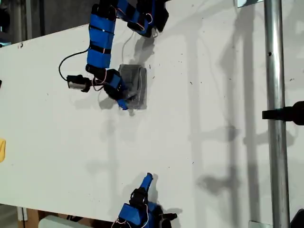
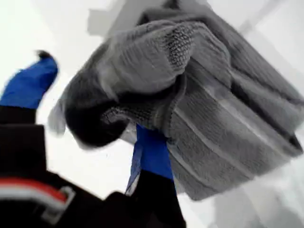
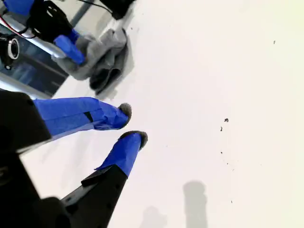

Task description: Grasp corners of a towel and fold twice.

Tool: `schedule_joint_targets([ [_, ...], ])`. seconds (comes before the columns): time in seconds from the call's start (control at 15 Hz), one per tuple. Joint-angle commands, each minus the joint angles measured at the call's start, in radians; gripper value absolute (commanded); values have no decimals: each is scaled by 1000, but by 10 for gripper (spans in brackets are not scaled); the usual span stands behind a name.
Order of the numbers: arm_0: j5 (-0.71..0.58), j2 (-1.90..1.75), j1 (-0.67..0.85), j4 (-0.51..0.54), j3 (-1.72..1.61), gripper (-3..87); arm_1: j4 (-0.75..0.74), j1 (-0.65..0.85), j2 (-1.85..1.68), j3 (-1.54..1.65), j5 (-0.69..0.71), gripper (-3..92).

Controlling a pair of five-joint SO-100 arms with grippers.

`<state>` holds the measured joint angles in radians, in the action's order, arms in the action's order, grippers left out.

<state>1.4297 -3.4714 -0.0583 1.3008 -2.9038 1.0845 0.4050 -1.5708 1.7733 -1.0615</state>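
The towel point(image 1: 134, 85) lies bunched on the white bench point(image 1: 213, 142), at about 12 o'clock from my second tool point(image 1: 148, 177), far off. My first tool point(image 1: 124, 102) is right on it, one finger point(image 2: 153, 153) tucked under a fold, grasping it. My second tool is released, holding nothing. Only the first wrist view shows the stripes.

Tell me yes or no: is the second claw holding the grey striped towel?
No: my second claw is empty above bare table, apart from the towel.
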Motion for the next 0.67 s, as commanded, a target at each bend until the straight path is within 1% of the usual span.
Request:
schedule_joint_targets([
  [0.0,9,-9,-14,-2,6,66,-172,9,-127,-52,78,175],
  [0.07,6,-9,-14,-6,-2,66,-316,32,-249,17,149,170],
  [0.13,5,-9,-12,-8,-9,66,-445,67,-399,114,189,170],
  [0.2,0,-9,-9,-12,-12,67,-482,100,-529,176,218,170],
  [0.27,-14,-9,-6,-21,-18,67,-463,121,-652,222,225,170],
  [0.33,-23,-9,9,-28,-29,68,-426,135,-788,285,227,88],
  [0.4,-28,-9,35,-29,-52,70,-353,143,-937,362,215,-2],
  [0.47,-60,-9,51,-52,-84,70,-256,135,-1097,443,198,-2],
  [0.6,-106,-9,63,-84,-146,75,-12,109,-1488,664,54,-2],
])
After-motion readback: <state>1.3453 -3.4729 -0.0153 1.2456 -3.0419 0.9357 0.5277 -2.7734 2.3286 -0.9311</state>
